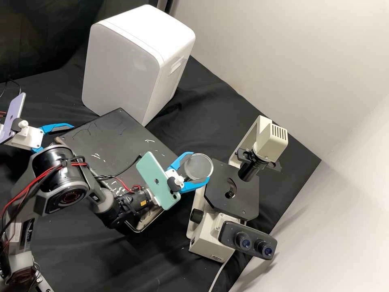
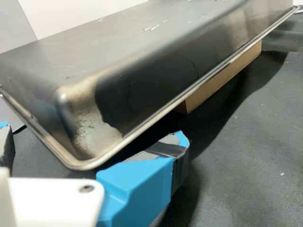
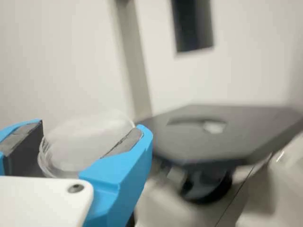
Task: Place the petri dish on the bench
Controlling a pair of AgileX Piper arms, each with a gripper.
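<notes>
Right hand (image 1: 193, 170) is clamped on the petri dish (image 1: 199, 165), mid-frame in the high view. The dish is held up in the air just off the left edge of the microscope (image 1: 221, 227) stage (image 1: 235, 190), not resting on the table (image 1: 210, 105). The right wrist view has the dish snug between both blue fingers (image 3: 128, 156), with the stage edge close beside it. There's open black table in the upper middle, between the white box (image 1: 137, 61) and the microscope. Left hand (image 1: 50, 138) sits at the left edge of the frame, spread wide and gripping nothing, right by the corner of the dark metal tray (image 1: 113, 138). The tray's rim overhangs in the left wrist view.
</notes>
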